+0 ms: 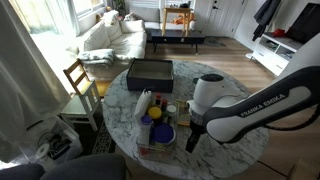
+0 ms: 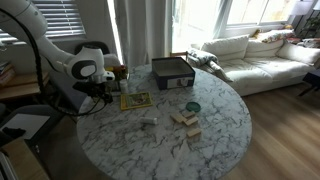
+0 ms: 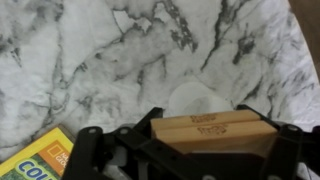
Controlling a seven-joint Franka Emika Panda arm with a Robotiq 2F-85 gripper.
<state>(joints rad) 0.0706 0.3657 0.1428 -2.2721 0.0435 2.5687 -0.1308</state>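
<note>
My gripper is shut on two light wooden blocks that lie flat, one on the other, each with a stamped mark. It holds them just above the white marble tabletop. A yellow and green book lies close by at the lower left of the wrist view. In both exterior views the gripper hangs over the table's edge region, next to the book. The held blocks cannot be made out in either exterior view.
A dark box stands on the round table. Several loose wooden blocks and a small green bowl lie mid-table. A jar with a yellow lid and a tub with a blue lid stand nearby. A wooden chair and a sofa stand around.
</note>
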